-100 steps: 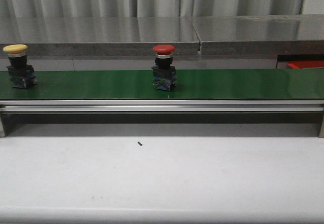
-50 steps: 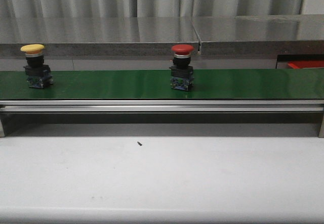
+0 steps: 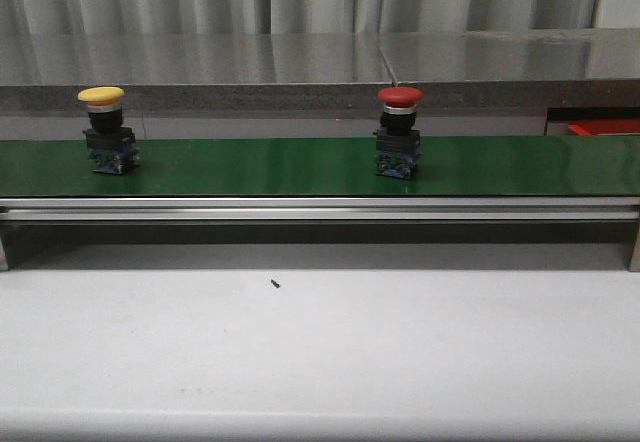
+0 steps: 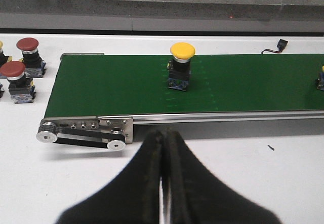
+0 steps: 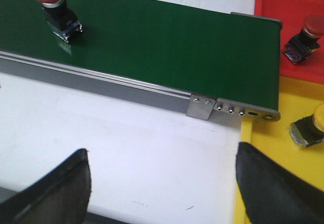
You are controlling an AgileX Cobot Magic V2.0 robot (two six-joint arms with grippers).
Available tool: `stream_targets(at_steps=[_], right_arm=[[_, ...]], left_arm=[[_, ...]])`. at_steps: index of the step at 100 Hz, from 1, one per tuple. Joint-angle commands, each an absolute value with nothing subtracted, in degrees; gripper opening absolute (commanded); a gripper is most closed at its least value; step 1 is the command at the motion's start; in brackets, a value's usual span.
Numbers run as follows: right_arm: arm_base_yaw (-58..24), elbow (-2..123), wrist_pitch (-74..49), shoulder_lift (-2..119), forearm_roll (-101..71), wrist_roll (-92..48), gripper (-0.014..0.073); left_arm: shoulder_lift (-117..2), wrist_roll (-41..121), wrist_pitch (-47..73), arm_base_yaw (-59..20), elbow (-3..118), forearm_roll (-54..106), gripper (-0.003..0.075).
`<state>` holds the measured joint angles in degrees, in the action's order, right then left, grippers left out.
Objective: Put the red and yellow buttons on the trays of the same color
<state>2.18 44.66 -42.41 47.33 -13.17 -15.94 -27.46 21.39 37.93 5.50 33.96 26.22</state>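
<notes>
A yellow button (image 3: 102,128) and a red button (image 3: 400,130) stand upright and well apart on the green conveyor belt (image 3: 260,166), the yellow one toward the left, the red one right of the middle. Neither is touched by a gripper.

At the belt's right end sit the two trays. The red tray (image 5: 283,11) lies on the far side and holds one red-capped button (image 5: 306,35). The yellow tray (image 5: 263,183) lies on the near side, touching the red one, and holds one yellow-capped button (image 5: 310,127) lying near its right part.

Off the belt's left end, two more red buttons (image 4: 20,67) stand on the white table (image 3: 320,352).

The left gripper (image 4: 165,148) is clenched, its fingers pressed together on nothing, hanging over the table in front of the belt. The right gripper (image 5: 162,183) is released, fingers spread wide and empty, near the belt's right end.
</notes>
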Motion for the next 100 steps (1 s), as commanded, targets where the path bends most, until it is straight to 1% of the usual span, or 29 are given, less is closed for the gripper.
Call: stream_targets(at_steps=[1, 25, 49, 76, 100], right_arm=[[1.44, 50.38, -40.1, 53.64, -14.39, -16.39, 0.0586], [-2.21, 59.04, -40.05, 68.93, -14.39, -16.89, 0.0586], [-5.76, 66.86, -40.27, 80.89, -14.39, -17.28, 0.0586], [-9.97, 73.81, -40.87, 89.04, -14.33, -17.74, 0.0586], [-10.26, 79.53, -40.11, 95.05, -13.61, -17.74, 0.0586]], left_arm=[[-27.78, 21.42, 33.58, 5.2, 35.47, 28.14, -0.0019], [-27.78, 21.42, 33.79, 5.2, 35.47, 28.14, -0.0019], [-27.78, 21.42, 33.79, 5.2, 35.47, 28.14, -0.0019], [-27.78, 21.42, 33.79, 5.2, 35.47, 28.14, -0.0019], [-27.78, 21.42, 33.79, 5.2, 35.47, 28.14, -0.0019]])
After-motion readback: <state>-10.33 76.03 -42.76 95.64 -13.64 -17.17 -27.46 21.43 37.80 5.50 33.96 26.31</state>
